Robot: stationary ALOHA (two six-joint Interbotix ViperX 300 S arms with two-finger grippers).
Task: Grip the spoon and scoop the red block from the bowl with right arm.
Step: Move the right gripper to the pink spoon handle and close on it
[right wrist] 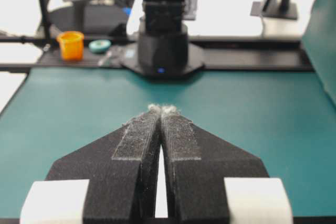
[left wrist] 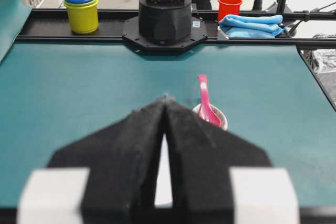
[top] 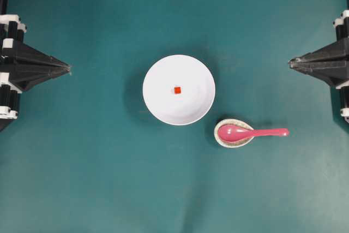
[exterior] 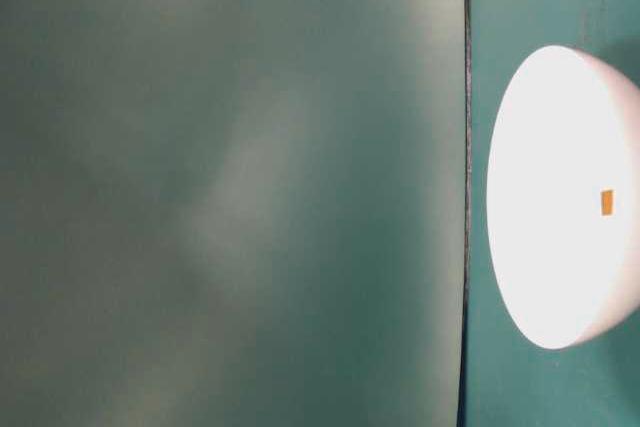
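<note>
Pink glossy soup spoon rests scoop-in-dish just right of big white bowl holding tiny red block, handle toward my clenched, empty right gripper, easy reach.

Spoon glossy pink; bowl smooth white; table matt teal.
</note>
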